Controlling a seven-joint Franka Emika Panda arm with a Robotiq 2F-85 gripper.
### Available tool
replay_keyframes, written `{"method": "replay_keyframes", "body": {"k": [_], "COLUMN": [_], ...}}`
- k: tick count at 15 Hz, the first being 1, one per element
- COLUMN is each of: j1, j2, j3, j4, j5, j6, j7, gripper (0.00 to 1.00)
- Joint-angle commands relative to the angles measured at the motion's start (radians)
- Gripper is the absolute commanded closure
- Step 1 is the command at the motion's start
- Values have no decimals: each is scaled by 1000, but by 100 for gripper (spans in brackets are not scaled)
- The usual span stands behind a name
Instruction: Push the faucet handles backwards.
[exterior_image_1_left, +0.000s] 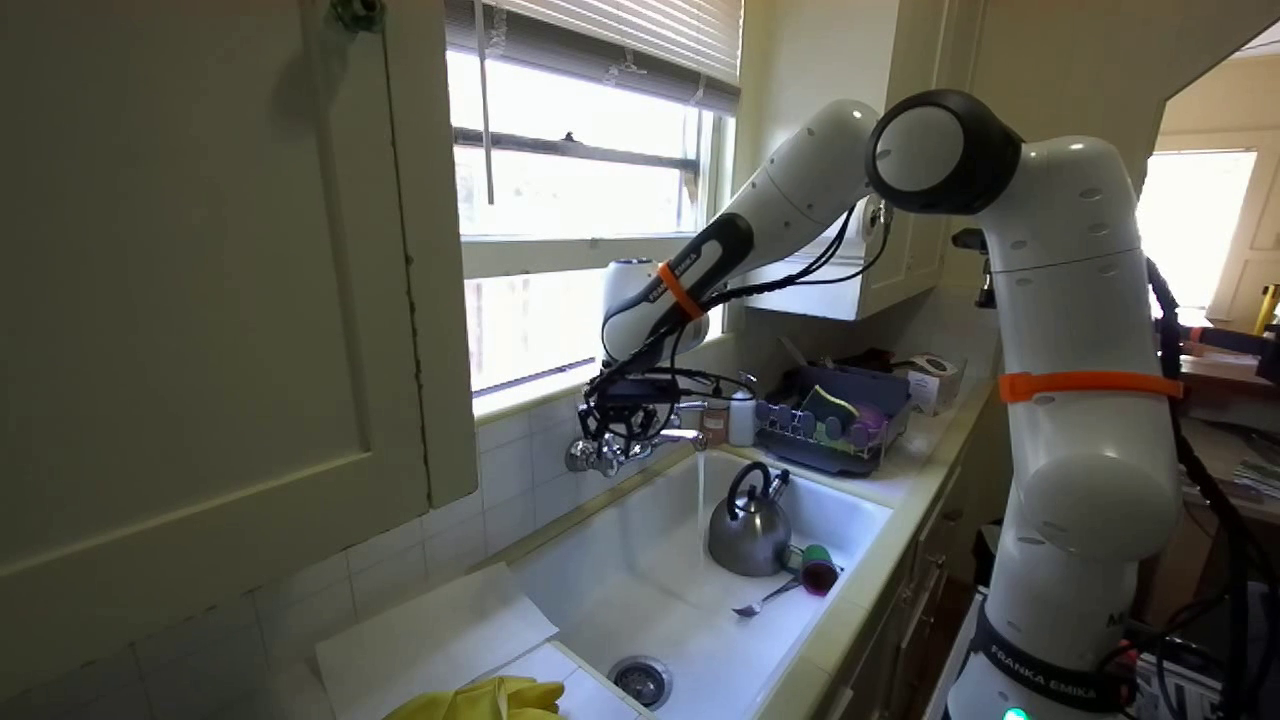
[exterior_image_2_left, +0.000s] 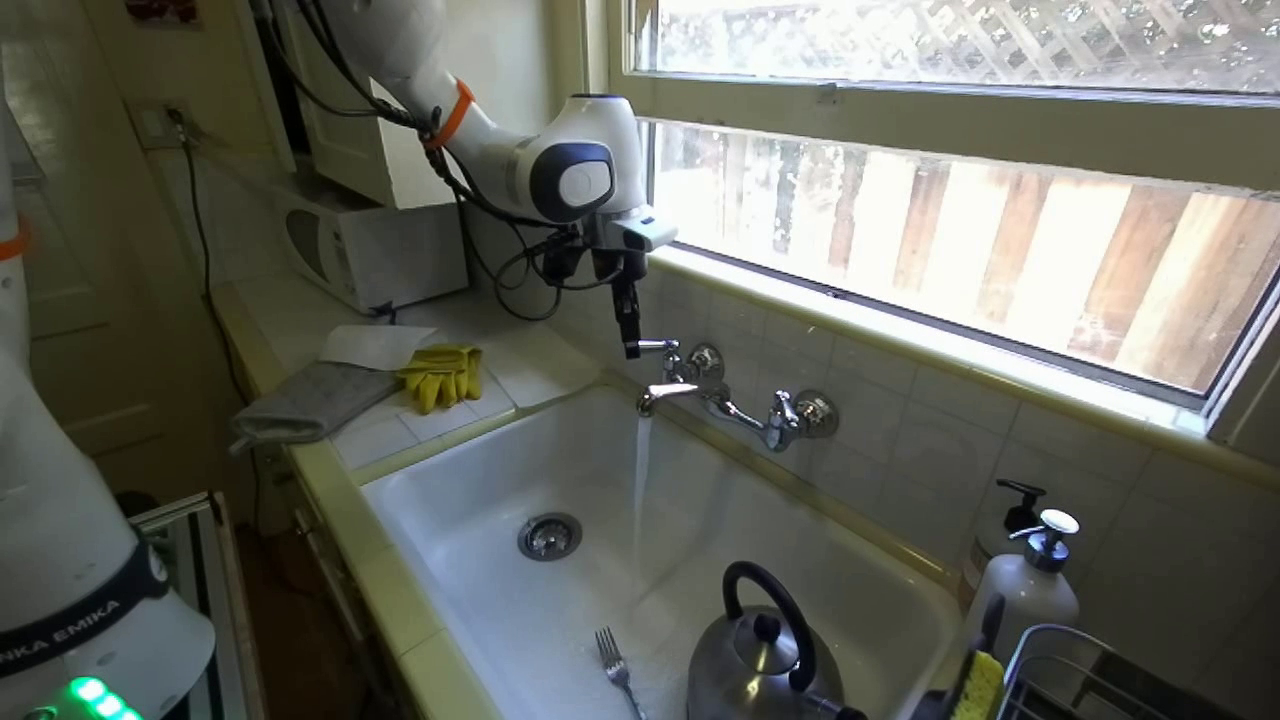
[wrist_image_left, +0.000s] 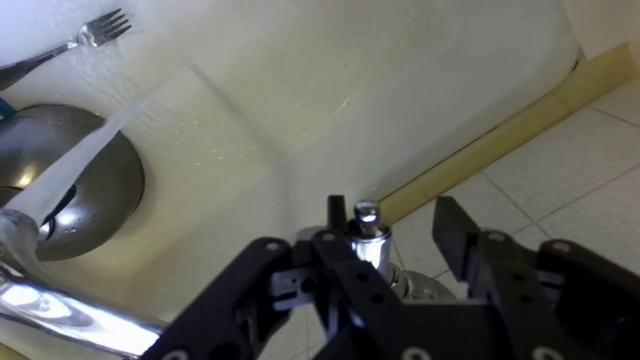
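Observation:
In an exterior view, two chrome faucet handles stand either side of the chrome spout (exterior_image_2_left: 672, 392), from which water runs. One handle (exterior_image_2_left: 658, 345) points outward from the wall beside my gripper (exterior_image_2_left: 631, 347); the other handle (exterior_image_2_left: 784, 410) is farther along the wall. In the wrist view, my gripper (wrist_image_left: 391, 212) is open, its fingers either side of the near handle (wrist_image_left: 372, 245). That handle lies close against the left finger; I cannot tell whether they touch. A wide gap separates it from the right finger. The other handle is out of the wrist view.
A white sink (exterior_image_2_left: 450, 530) lies below, holding a steel kettle (exterior_image_2_left: 745, 665) and a fork (exterior_image_2_left: 615, 665). A tiled wall and window ledge (exterior_image_2_left: 900, 350) stand behind the faucet. Yellow gloves (exterior_image_2_left: 440, 375) lie on the counter. A dish rack (exterior_image_1_left: 835, 425) stands past the sink.

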Motion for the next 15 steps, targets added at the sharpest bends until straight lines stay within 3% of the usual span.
{"method": "replay_keyframes", "body": {"k": [1, 2, 3, 4, 6, 7, 9, 13, 15], "j1": [18, 18, 18, 18, 16, 16, 18, 20, 21], "j2": [14, 14, 14, 13, 13, 13, 12, 13, 14], "j3": [-25, -29, -32, -33, -33, -32, -32, -35, -34], "j4": [14, 14, 15, 14, 15, 14, 14, 16, 17], "j5": [-37, -47, -50, -53, -51, -51, -54, -64, -61], "j6": [-20, -22, -22, -20, -20, -19, -19, -20, -32], "j7": [9, 10, 11, 10, 7, 6, 7, 7, 9], "gripper": [68, 61, 42, 42, 29, 70, 66, 97, 94]}}
